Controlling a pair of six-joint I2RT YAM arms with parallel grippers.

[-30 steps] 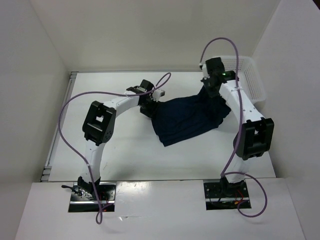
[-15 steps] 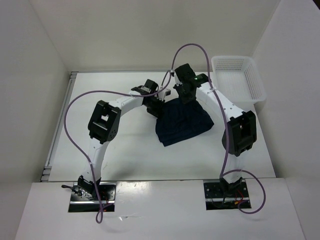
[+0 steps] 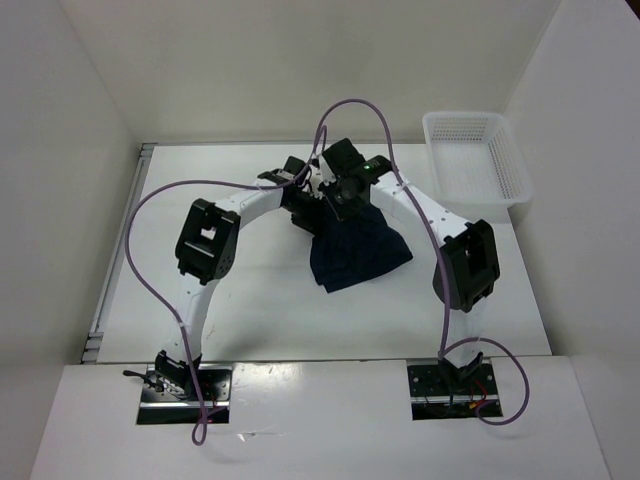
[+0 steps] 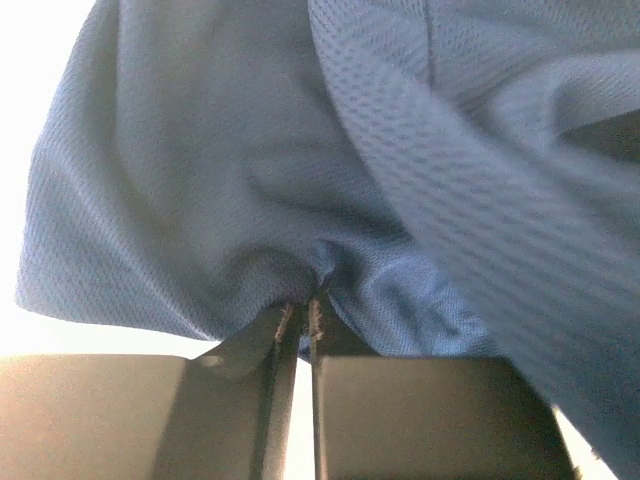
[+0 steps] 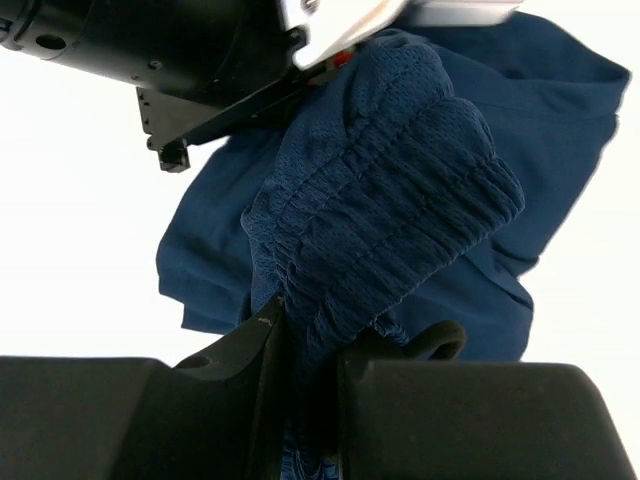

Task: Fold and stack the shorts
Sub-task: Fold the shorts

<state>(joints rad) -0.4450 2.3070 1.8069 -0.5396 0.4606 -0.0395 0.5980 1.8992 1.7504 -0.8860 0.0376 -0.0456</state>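
Folding stage: first fold of the shorts (image 3: 355,250) in hand, judging by one gathered end held up over the rest of the cloth; stacking not yet begun.
Shorts location: on the far half of the table (image 3: 250,300), near the middle, with the lower part lying flat and the upper edge lifted between the two grippers; well apart from the white basket (image 3: 478,160) at the far right.
Left gripper (image 4: 300,315): clamped on a pinch of blue mesh at the cloth's left edge, jaws almost meeting with fabric between them.
Right gripper (image 5: 300,330): clenched on the bunched elastic waistband (image 5: 400,200), just beside the left gripper.
Next move: probably lowering the waistband end onto the edge pinned at the left, then letting go; calls for matched edges and no dragging of the flat layer beneath.
Risk: bunched band landing crumpled, so some smoothing likely needed before stacking.
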